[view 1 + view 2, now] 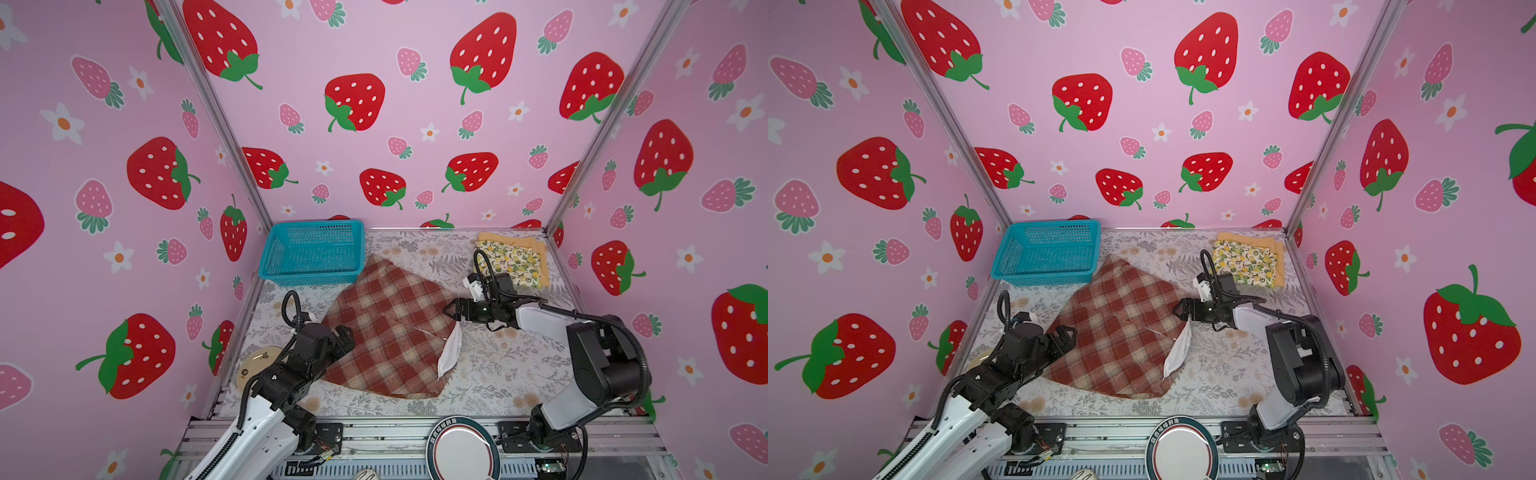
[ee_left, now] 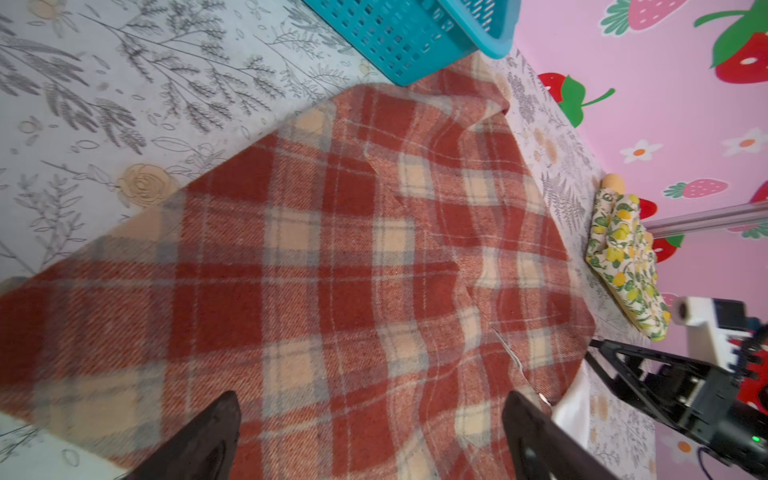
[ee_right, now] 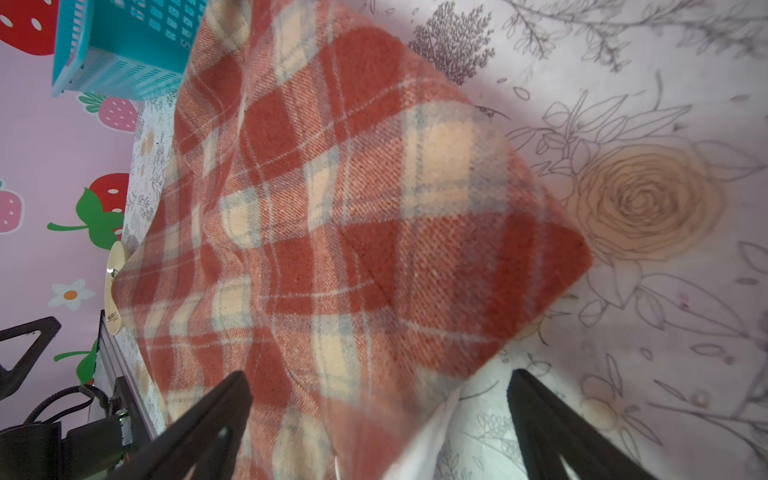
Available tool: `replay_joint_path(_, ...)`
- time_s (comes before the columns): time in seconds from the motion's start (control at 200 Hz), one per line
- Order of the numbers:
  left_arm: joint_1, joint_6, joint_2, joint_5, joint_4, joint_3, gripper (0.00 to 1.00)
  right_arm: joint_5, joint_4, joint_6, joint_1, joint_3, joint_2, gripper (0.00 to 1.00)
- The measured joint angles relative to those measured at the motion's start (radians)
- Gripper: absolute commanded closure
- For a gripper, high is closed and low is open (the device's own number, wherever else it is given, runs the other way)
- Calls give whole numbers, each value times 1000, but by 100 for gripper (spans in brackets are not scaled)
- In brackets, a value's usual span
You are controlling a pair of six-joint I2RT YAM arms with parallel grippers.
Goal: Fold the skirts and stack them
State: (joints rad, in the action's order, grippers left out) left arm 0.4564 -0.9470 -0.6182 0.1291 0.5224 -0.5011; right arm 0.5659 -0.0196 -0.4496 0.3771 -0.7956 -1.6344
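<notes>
Plaid skirt (image 1: 386,332) flat, long axis diagonal (far corner at basket (image 1: 309,277))

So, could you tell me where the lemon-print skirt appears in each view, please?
In a top view: lemon-print skirt at the far right corner, on the mustard skirt.
In a top view: lemon-print skirt, same corner.
Left wrist: lemon-print skirt beyond the plaid skirt, by the pink wall.
Right wrist: not in it.
Shared landmark: the plaid skirt, in all four.

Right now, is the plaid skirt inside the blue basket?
No, the plaid skirt lies spread on the table, outside the teal basket.
</notes>
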Motion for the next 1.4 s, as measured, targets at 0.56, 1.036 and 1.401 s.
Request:
replay_joint_path(0.56,82,9,-254,-105,-264,48,1,47,-175,-127,-45,-51,-87,100)
replay_joint_path(1.036,391,149,-712,-117,-397,-222,3,-86,-148,-129,-74,-82,63,100)
replay_joint_path(1.401,666,335,-1086,-52,-266,-669,13,-86,-95,-119,-76,-122,48,100)
